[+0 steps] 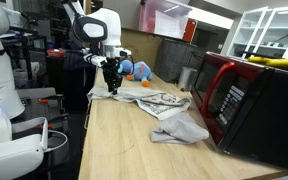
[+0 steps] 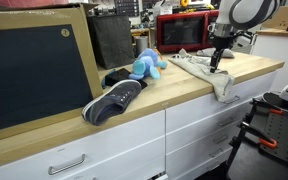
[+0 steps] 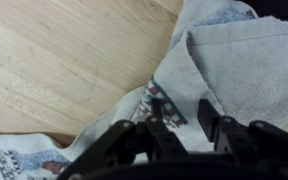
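Cloth directly below my gripper (image 3: 184,118): a patterned cloth (image 3: 149,100) lies crumpled on the wooden counter (image 3: 64,60), and its printed edge runs right under my fingers (image 3: 162,132). The patterned cloth's pale underside (image 3: 244,60) is folded over on one side of the hand, with a raised fold next to the fingertip on that side. I point straight down, as an exterior view shows (image 1: 112,88), probably because limp fabric lying flat gives no side to take hold of and only a ridge can be pinched from above. My fingers stand with a narrow gap and fabric shows in it. They only straddle the fold and do not clamp it yet. Bare wood lies on the other side of the hand from the pale underside. Beyond the hand in an exterior view sit a blue plush toy (image 2: 149,65) and a dark shoe (image 2: 114,100), well apart from me. A red microwave (image 1: 244,95) stands at the counter's end, past the loose spread of cloth.
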Action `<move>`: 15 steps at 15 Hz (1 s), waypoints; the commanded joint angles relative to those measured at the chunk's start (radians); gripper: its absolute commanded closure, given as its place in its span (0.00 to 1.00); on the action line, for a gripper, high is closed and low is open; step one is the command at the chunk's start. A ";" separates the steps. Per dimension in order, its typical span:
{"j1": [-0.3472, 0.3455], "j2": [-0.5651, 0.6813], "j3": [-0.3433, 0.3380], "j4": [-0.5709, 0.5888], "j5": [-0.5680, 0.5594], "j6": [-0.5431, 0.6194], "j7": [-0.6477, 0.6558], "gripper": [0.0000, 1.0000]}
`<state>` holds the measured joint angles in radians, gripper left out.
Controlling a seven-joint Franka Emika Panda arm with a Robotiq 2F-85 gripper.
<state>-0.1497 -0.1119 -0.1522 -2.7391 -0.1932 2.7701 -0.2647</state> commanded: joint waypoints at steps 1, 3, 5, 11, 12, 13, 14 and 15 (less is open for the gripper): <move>-0.014 -0.008 0.002 -0.011 -0.036 0.021 0.032 0.88; -0.016 -0.015 0.002 -0.013 -0.035 0.016 0.030 0.99; -0.017 -0.025 0.002 -0.017 -0.033 0.010 0.026 1.00; -0.010 -0.081 -0.005 -0.040 -0.001 -0.014 -0.005 0.74; -0.006 -0.099 -0.008 -0.048 0.009 -0.024 -0.018 0.72; -0.005 -0.112 -0.007 -0.055 0.010 -0.029 -0.019 0.66; -0.005 -0.123 -0.005 -0.064 0.004 -0.030 -0.015 0.59; -0.005 -0.132 -0.001 -0.075 -0.002 -0.032 -0.009 0.50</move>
<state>-0.1602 -0.1673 -0.1530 -2.7639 -0.1949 2.7639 -0.2675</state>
